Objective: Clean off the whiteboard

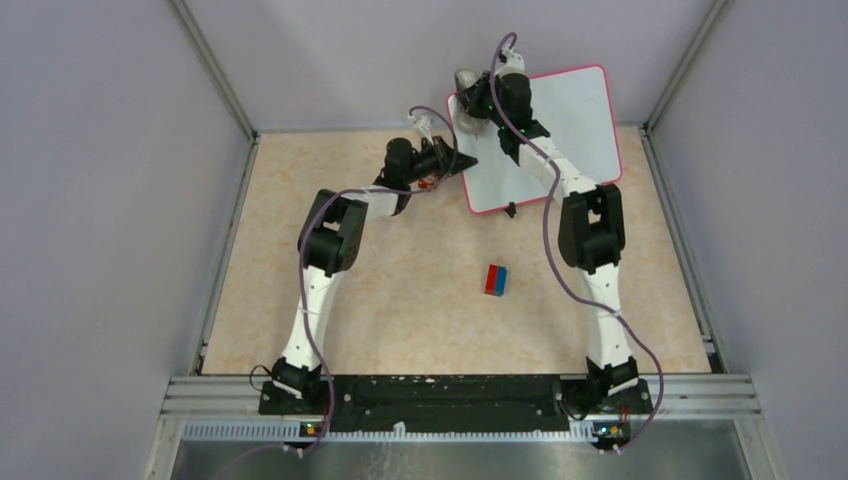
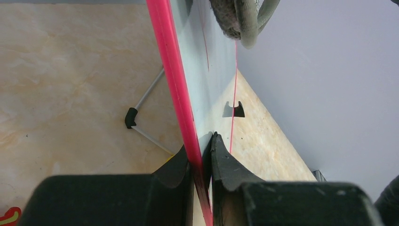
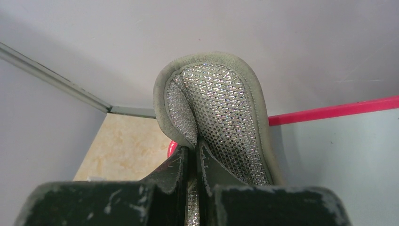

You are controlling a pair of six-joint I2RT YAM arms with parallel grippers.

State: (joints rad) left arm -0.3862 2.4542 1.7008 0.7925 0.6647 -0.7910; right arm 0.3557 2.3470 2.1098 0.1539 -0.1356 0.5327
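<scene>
Whiteboard [image 1: 570,110]: large glossy white panel in a thin pink-red frame with rounded corners. It sits at the far right of the bench [image 1: 380,300], raised on its near edge and leaning back toward the far wall.

- Left tool [image 1: 462,160]: closed on the board's left frame edge. In the left wrist view the pink rim runs between the two black fingers [image 2: 181,162], one finger on each face.
- Wire leg [image 2: 141,113]: a thin grey rod with a black elbow, behind the board.
- Cloth pad [image 3: 221,103]: grey-green with a glittery mesh face. It is folded and lies at the board's far left corner.
- Right tool [image 3: 192,153]: clamped on the cloth pad above that corner, with the pad bulging out past the fingertips.
- Black foot [image 1: 510,209]: on the board's near edge.
- Block [image 1: 496,280]: red and blue, lying on the bench well apart from the board, near the middle.

Handling, by judgement: the board is stiff and probably light. Its slick face gives no purchase, so the frame edge is the place to grip. Propped as it is, it would likely slide or tip under wiping pressure unless that edge is pinned. The pad is soft and will flatten against the face.

Writing: only a faint red stroke shows in the left wrist view.
</scene>
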